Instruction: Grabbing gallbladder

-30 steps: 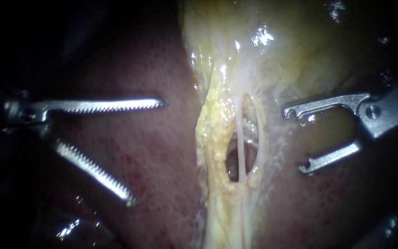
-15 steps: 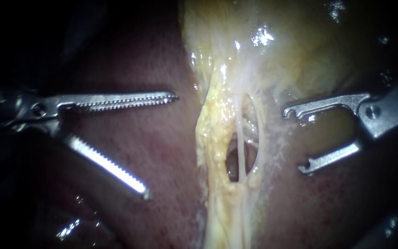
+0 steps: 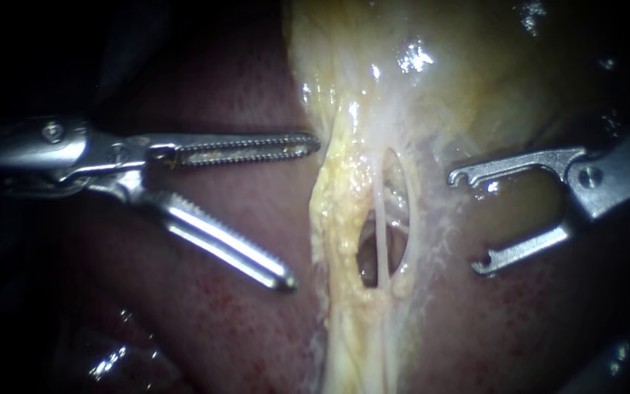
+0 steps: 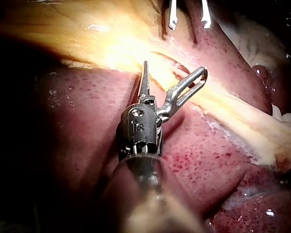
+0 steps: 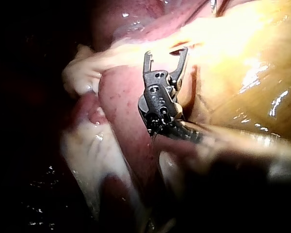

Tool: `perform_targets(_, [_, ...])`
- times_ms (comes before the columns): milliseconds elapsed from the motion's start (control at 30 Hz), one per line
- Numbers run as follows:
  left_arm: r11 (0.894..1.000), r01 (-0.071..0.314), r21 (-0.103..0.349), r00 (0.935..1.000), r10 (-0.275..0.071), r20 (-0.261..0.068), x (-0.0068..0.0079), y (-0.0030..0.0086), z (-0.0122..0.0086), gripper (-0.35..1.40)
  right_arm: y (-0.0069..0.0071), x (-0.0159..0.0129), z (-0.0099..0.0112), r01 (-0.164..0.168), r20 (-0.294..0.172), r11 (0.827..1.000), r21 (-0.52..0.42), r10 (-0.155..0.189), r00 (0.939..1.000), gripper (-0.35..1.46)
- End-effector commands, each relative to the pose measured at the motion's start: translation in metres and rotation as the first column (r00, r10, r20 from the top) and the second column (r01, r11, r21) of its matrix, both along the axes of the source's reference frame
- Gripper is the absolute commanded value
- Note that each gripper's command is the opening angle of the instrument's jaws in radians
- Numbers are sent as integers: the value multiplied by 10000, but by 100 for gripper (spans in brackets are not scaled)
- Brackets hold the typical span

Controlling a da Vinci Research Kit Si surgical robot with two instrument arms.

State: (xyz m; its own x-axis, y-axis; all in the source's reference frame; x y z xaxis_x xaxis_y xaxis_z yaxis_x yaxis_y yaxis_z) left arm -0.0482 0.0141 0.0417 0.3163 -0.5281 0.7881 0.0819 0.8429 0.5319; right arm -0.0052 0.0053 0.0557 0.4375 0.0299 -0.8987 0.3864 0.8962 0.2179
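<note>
**Endoscope view, with both wrist views.** The gallbladder [image 3: 475, 80] fills the upper right of the field as a glistening yellow-green body. It narrows downward into a band of yellow fatty tissue [image 3: 340, 211] that runs between two lobes of liver [image 3: 242, 328]. Within that band an opening [image 3: 366, 259] exposes a thin pale tube [image 3: 379, 219].

Your left instrument [image 3: 302, 211] has its toothed jaws spread wide and holds nothing. The upper jaw's tip lies at the edge of the fatty band, though contact cannot be confirmed. The lower jaw lies over the liver, just short of the band. The left wrist view [image 4: 174, 68] shows the same wide gap facing the band.

Your right instrument [image 3: 466, 222] also has its jaws wide and empty, on the far side of the band near the gallbladder's lower margin. The right wrist view [image 5: 166, 53] agrees.

**Hazards, as judged from this position.**
- If you close the left jaws here, they would probably take fat, or the exposed tube, and not the gallbladder wall. A bite on the tube could tear it.
- Advancing with the tips leading could drive the teeth into the thin wall and spill its contents.
- The lower jaw could score the liver surface if it is dragged across.
- A shallow bite on wet tissue is likely to slip.
</note>
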Motion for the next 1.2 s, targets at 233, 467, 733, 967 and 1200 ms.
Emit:
perform_targets(233, [9983,182,561,9986,-154,-505,-7,4,14,66,0,0,0,-19,29,10000,46,19,10000,60])
perform_targets(467, [9942,515,943,9938,-418,-1026,-4,9,29,56,0,0,0,-17,28,10000,46,17,10000,60])
perform_targets(733, [9853,944,1427,9842,-707,-1625,1,13,38,16,0,-1,0,-40,56,9999,92,40,10000,60])
perform_targets(967, [9816,1107,1557,9779,-796,-1932,5,13,38,-35,0,-1,0,-40,56,9999,92,39,10000,60])
perform_targets(1200, [9790,1191,1656,9751,-839,-2052,8,12,37,-35,0,-1,0,-39,56,10000,91,39,10000,60])
